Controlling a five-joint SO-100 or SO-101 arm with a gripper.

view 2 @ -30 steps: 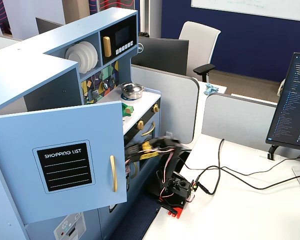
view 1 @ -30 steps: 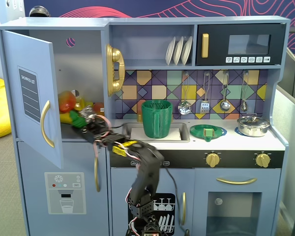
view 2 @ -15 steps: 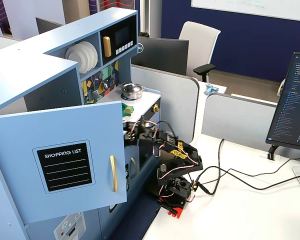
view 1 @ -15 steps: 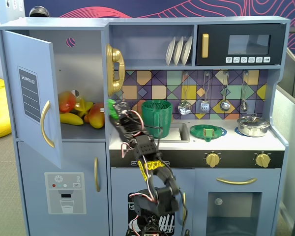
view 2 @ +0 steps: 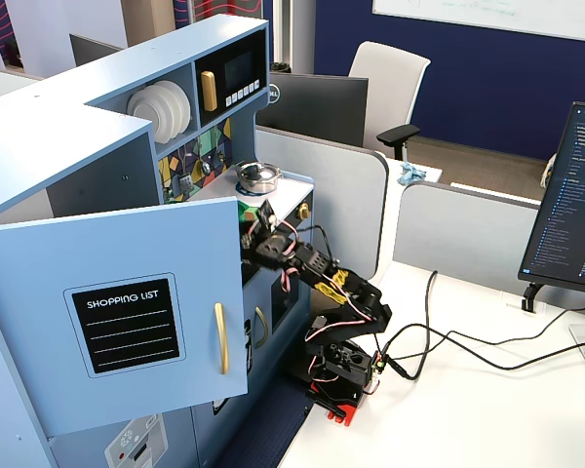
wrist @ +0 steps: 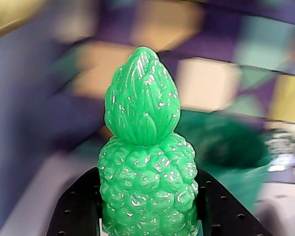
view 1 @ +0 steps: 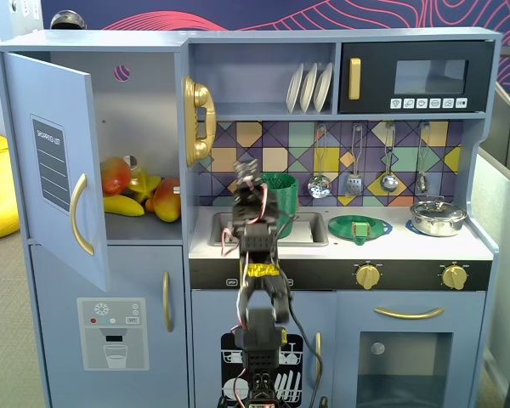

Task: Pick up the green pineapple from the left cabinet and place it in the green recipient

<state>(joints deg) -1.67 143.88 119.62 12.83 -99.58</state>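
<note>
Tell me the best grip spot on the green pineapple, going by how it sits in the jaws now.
Grip the bumpy oval body, not the crown. In the wrist view the green pineapple stands upright with a black finger pressed on each flank of the body. Its sides are the widest and closest to parallel there, while the leafy crown tapers to a point and would likely slip. Come from the sides, jaws level, below the crown's base.

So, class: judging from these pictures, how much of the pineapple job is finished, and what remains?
Done: the green pineapple is out of the left cabinet, whose door stands open with only other toy fruit inside. In hand: the gripper clamps the pineapple upright, and the front fixed view shows it raised beside the green recipient. Left: bringing it over the cup's rim and releasing it.
</note>
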